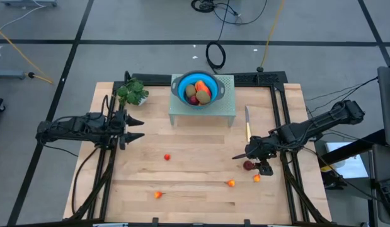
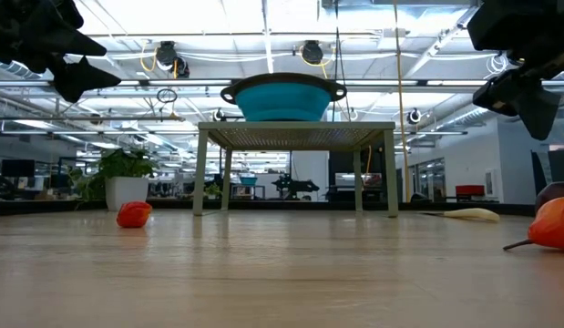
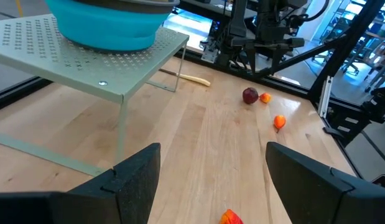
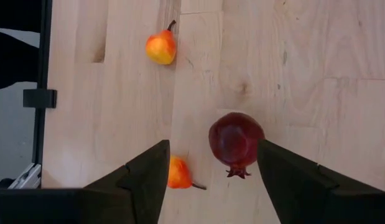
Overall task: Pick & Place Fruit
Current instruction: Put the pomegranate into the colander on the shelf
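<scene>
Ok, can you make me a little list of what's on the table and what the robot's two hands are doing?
bowl: blue bowl on a small green stand, holding several fruit pieces
dark red fruit: on the table, between the right gripper's open fingers, not gripped
small orange fruits: four loose on the wood, one beside the dark red fruit
knife: right of the stand
leafy bunch: left of the stand
right gripper: open, over the dark red fruit
left gripper: open, waiting on the left

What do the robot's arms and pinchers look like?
Both arms are dark, nearly black, built from chunky jointed segments with black cables running along them. The left gripper and the right gripper each end in two flat, pointed black fingers, like wedge-shaped paddles. No bright markings show on them.
</scene>
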Available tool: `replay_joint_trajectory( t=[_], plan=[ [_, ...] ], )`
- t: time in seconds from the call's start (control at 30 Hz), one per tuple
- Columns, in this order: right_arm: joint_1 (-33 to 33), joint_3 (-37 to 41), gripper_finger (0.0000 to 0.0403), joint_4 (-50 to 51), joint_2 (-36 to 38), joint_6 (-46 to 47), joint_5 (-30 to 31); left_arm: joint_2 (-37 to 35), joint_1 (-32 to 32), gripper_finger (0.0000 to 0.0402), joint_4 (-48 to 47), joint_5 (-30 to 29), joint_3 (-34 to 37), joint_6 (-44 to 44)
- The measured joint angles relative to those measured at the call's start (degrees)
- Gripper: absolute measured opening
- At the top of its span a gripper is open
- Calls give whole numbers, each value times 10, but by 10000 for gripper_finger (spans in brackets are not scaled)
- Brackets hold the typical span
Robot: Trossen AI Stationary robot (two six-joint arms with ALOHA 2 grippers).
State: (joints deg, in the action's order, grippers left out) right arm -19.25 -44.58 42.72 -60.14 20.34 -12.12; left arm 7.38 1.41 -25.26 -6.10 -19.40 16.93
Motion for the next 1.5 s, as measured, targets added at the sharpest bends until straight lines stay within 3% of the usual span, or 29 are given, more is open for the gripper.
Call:
replay_joint_trajectory(
  t=[0.5, 1.0, 1.13, 1.5],
  plan=[
    [0, 0, 241, 0, 0, 15, 0, 0, 0, 292, 0, 0, 0, -3],
    [0, 0, 340, -1, 0, 30, -1, 0, 0, 292, 0, 0, 0, -3],
    [0, 0, 345, 0, 0, 64, -1, 0, 0, 292, 0, 0, 0, -3],
    [0, 0, 343, -13, 0, 35, 28, 0, 0, 292, 0, 0, 0, -7]
  ],
)
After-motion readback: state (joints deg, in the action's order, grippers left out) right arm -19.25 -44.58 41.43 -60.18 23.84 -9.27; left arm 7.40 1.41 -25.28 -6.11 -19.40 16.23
